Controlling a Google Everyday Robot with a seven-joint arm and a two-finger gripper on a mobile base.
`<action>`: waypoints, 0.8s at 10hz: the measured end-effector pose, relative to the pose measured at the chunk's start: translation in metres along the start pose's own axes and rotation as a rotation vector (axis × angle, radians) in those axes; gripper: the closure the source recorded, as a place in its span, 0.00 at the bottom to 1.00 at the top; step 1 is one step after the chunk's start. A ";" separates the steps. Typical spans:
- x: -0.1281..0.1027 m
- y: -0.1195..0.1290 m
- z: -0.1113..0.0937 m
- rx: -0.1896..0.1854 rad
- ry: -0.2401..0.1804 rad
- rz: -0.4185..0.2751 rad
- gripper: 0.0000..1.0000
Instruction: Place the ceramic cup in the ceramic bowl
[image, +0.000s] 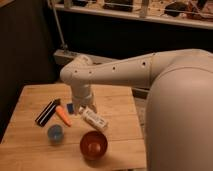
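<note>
The ceramic cup (55, 133) is a small light-blue cup standing on the wooden table (30, 100) at the front left. The ceramic bowl (93, 145) is a glossy reddish-brown bowl standing to the cup's right, near the table's front edge, with a gap between them. My gripper (82, 106) hangs from the white arm (120, 75) over the middle of the table, behind the bowl and to the upper right of the cup. It is above and apart from both.
A black flat bar (46, 112), an orange carrot-like piece (63, 115), a small dark-blue piece (70, 107) and a white packet (94, 119) lie around the gripper. My white body (180, 125) fills the right side. A dark wall and shelf stand behind the table.
</note>
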 end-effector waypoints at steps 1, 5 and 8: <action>0.000 0.000 0.000 0.000 0.000 0.000 0.35; 0.002 0.015 -0.008 -0.042 -0.041 -0.065 0.35; 0.012 0.036 -0.012 -0.038 -0.088 -0.155 0.35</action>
